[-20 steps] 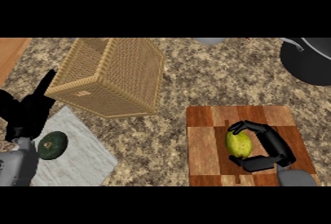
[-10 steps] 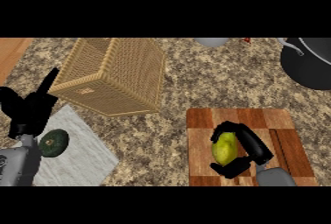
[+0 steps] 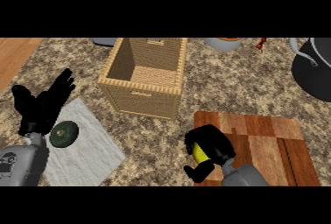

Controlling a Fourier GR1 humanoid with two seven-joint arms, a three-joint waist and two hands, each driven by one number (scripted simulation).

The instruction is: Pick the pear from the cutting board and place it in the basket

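My right hand (image 3: pixel 210 151) is curled round the yellow-green pear (image 3: pixel 199 153), of which only a sliver shows between the fingers and thumb. It hangs over the left edge of the wooden cutting board (image 3: pixel 265 144). The tall wicker basket (image 3: pixel 145 76) stands open-topped up and to the left of that hand, with its near wall a short way from it. My left hand (image 3: pixel 44 107) rests open at the left edge, fingers up.
A grey cloth (image 3: pixel 84 153) lies at the lower left with a dark green round disc (image 3: pixel 64 134) on it. A black pot (image 3: pixel 313 70) sits at the right edge. Small items stand along the counter's far edge (image 3: pixel 223 43).
My right hand has closed over the pear and carried it left, off the middle of the board to its left edge. The basket has turned so its inside shows.
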